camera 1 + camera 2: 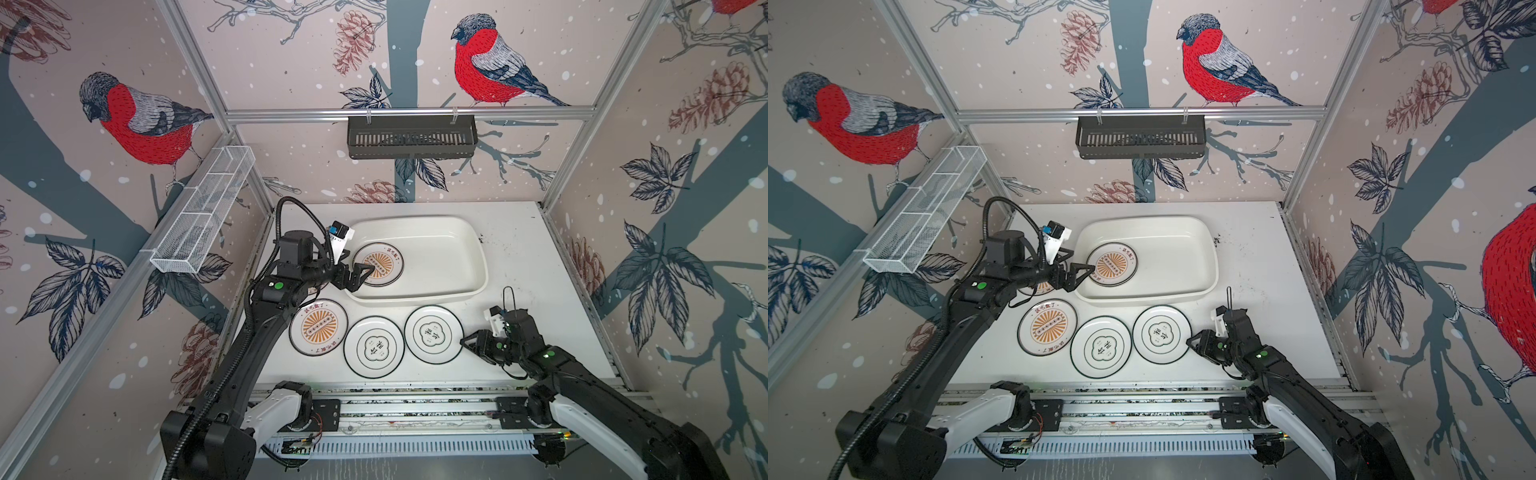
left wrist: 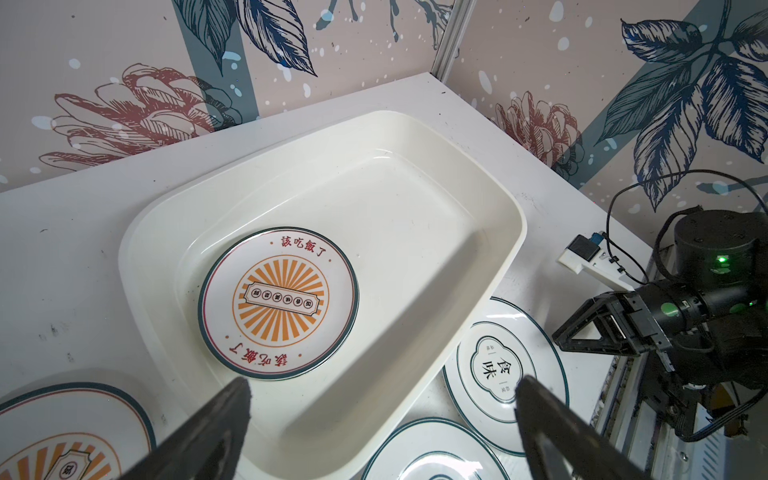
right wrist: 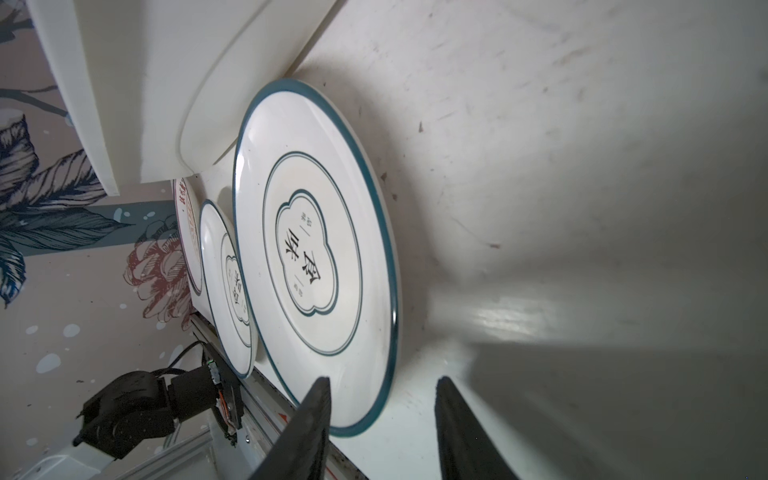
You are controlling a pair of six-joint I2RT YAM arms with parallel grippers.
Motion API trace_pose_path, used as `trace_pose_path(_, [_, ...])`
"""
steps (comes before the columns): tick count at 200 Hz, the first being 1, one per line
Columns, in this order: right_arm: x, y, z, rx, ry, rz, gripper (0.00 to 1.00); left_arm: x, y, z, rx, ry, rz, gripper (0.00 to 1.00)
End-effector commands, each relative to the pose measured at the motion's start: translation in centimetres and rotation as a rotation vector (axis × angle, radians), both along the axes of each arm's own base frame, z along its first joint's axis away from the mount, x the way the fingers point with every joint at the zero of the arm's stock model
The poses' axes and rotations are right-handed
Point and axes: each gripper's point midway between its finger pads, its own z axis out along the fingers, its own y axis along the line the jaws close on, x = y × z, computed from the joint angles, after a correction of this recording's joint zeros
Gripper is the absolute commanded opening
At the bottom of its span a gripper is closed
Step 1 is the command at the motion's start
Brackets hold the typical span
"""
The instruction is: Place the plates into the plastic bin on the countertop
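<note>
The cream plastic bin (image 1: 440, 249) (image 2: 395, 208) holds one sunburst plate (image 1: 386, 257) (image 2: 278, 303). My left gripper (image 1: 361, 272) (image 2: 382, 386) hangs open and empty over the bin's left end. On the countertop (image 1: 519, 257) in front lie a sunburst plate (image 1: 318, 327) and two quatrefoil plates (image 1: 374, 347) (image 1: 433, 334). Another sunburst plate (image 2: 62, 436) lies left of the bin, mostly under my left arm. My right gripper (image 1: 463, 343) (image 3: 382, 386) is low at the right quatrefoil plate (image 3: 311, 249). Its jaws stand apart astride that plate's rim, one finger over the plate, one outside it.
A black slotted basket (image 1: 411, 137) hangs on the back wall and a white wire mesh basket (image 1: 203, 208) on the left wall. The arms' base rail (image 1: 415, 405) runs along the countertop's front edge. Walls close in on three sides.
</note>
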Motion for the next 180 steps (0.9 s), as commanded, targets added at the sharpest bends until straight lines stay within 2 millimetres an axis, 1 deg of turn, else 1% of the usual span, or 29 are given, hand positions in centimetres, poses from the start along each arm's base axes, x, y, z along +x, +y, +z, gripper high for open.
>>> trace_pose_path(1, [0.9, 0.6, 0.8, 0.047, -0.037, -0.015, 0.43, 0.0, -0.4, 0.7, -0.019, -0.023, -0.023, 0.98])
trace_pose_path(68, [1.3, 1.3, 0.5, 0.067, -0.021, -0.001, 0.41, -0.3, -0.4, 1.1, -0.026, -0.035, -0.028, 0.98])
trace_pose_path(135, [1.3, 1.8, -0.7, 0.059, 0.020, 0.026, 0.39, -0.3, -0.5, 1.4, -0.032, -0.043, -0.031, 0.98])
trace_pose_path(180, [1.5, 1.4, -1.6, 0.031, 0.033, 0.014, 0.36, -0.2, -0.3, 1.3, -0.021, -0.053, -0.025, 0.98])
